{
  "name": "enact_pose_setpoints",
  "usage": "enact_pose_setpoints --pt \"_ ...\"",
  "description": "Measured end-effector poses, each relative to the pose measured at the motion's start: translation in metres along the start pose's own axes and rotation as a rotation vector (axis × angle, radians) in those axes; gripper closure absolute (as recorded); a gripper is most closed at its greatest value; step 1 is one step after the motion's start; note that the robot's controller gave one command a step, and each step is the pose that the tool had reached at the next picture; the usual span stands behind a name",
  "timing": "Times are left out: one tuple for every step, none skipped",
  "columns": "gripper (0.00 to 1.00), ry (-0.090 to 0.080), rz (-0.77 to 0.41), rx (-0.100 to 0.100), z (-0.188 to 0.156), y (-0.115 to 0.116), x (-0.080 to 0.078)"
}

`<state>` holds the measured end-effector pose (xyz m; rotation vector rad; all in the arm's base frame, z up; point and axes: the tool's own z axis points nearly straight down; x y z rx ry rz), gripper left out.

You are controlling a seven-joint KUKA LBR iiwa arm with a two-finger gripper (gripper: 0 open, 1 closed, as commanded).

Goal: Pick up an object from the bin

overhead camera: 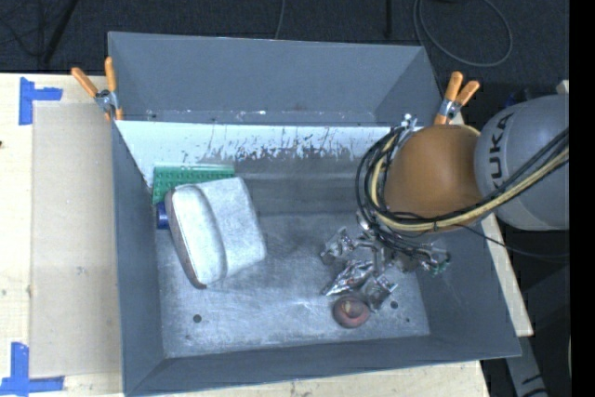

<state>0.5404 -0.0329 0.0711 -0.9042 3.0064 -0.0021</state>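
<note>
In the bin's (279, 93) near right corner, the gripper (360, 274) is hanging low, a small round brown disc (351, 313) lying just beside it — spread or closed, I cannot tell.

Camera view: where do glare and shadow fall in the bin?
In the camera view, light glares off a pale band along the bin's back wall; the scuffed floor has a dull sheen near the round brown disc; the orange wrist cover carries a soft highlight; the floor looks darker beside the pale padded block.
</note>
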Motion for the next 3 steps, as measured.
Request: enact_pose_setpoints --pt "0.00 0.002 0.004 -0.002 -0.001 -0.001 0.000" --pt "1.00 -0.001 0.006 -0.001 -0.003 -0.002 -0.001" --pt "1.00 -0.005 0.010 0.002 -0.079 -0.002 -0.004"
